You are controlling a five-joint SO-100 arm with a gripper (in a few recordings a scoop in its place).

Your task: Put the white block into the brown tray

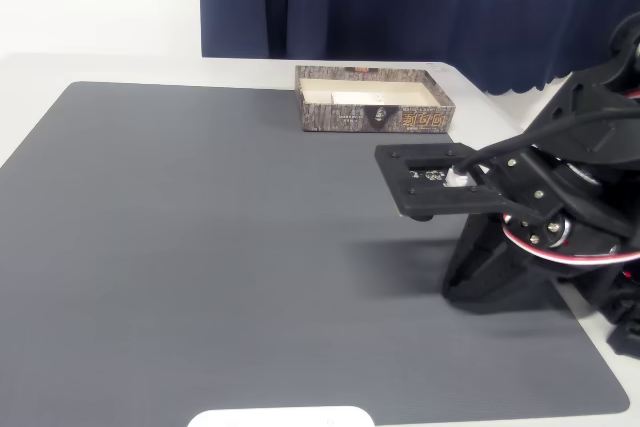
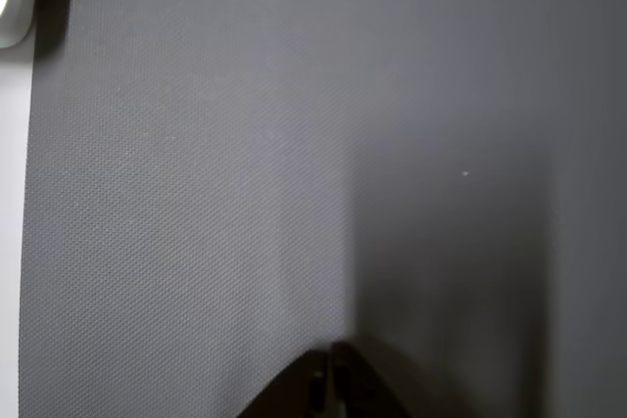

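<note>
A: where's the block? 
B: looks like it's in the tray (image 1: 345, 117) already, far side of the grey mat (image 1: 220, 247) — there's a pale slab (image 1: 362, 98) inside, bit blurry though.
A: tool? 
B: tool (image 2: 331, 384) closed, holding nothing, down on the mat's right side.

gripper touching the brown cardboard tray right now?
Apart. In the fixed view the black gripper is down on the grey mat, with a strip of bare mat between it and the brown bark-patterned cardboard tray.
</note>
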